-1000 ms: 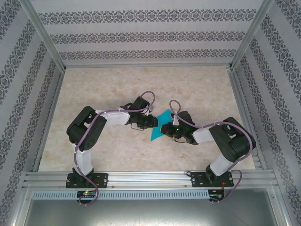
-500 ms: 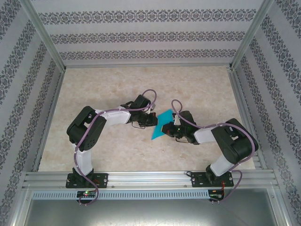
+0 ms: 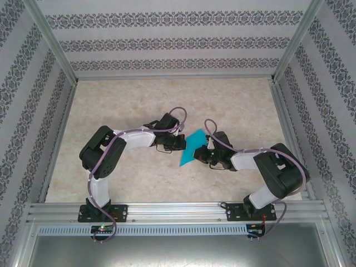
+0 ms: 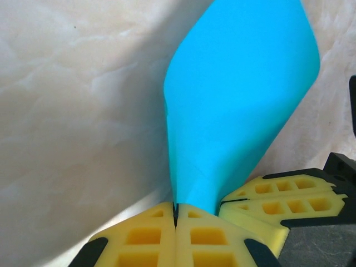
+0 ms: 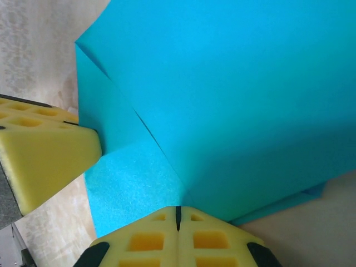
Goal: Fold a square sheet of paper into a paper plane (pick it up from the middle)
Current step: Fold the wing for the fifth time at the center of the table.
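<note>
Marbled desk (image 3: 139,100): beneath both arms — patterned walls (image 3: 167,41) around.
Paper sheet (image 3: 193,147): folded, between the claws.
Left claw (image 4: 176,214): pinched on sheet.
Right claw (image 5: 178,214): pinched on sheet.

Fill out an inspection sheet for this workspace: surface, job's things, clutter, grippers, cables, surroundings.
Surface: beige marbled table, bare around the arms.
Job's things: teal-blue paper sheet, creased, held between both arms at mid-table.
Clutter: nothing seen.
Grippers: left gripper and right gripper each have yellow fingers shut on the sheet's edge, close together.
Cables: purple cables loop above each wrist.
Surroundings: patterned wall panels; aluminium frame rail at the near edge.
</note>
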{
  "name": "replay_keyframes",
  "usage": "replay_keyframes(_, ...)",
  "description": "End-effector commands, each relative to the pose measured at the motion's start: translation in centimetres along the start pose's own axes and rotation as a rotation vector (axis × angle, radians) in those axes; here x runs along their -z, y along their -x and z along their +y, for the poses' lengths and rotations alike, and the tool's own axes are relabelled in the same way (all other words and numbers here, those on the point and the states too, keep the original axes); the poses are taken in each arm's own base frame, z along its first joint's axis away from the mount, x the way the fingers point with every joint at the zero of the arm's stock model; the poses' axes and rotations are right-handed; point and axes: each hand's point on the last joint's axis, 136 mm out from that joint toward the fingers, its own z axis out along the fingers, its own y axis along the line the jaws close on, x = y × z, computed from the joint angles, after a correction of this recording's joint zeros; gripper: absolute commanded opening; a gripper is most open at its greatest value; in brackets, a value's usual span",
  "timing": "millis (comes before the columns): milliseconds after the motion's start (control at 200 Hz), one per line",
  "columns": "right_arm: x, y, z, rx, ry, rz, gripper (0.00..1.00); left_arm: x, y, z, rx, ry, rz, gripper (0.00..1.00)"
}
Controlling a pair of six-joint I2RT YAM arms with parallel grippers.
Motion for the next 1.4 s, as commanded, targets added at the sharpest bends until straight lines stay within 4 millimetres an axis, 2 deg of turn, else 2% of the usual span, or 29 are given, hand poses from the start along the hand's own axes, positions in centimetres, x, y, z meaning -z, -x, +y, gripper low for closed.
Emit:
replay_keyframes(0,-0.5,-0.2,-0.9,0.009,-0.056,0.012,0.00,0.7,0.0,-1.0,-0.046,0.004,-0.007,0.07)
replay_keyframes(455,-0.9,-0.1,-1.3,0.004,-0.057,0.018,0.00,0.3,-1.7,-3.8,-0.131,-0.040,0.051,0.10)
replay_keyframes(709,-0.8,-0.1,-1.4,-0.001,-0.048,0.014,0.00,-0.2,-2.3,-3.9,-0.127,-0.045,0.073,0.09)
replay_keyframes(974,-0.6,0.1,-1.3,-0.010,-0.019,0.002,0.00,-1.5,-3.3,-3.1,-0.138,-0.021,0.119,0.09)
replay_keyframes(1219,-0.5,0.4,-0.8,-0.027,0.027,-0.011,0.00,-2.3,-3.3,-2.4,-0.147,0.003,0.133,0.10)
replay_keyframes(1394,-0.1,0.7,-0.4,-0.036,0.060,-0.025,0.00,-2.8,-3.8,-1.2,-0.156,0.043,0.154,0.10)
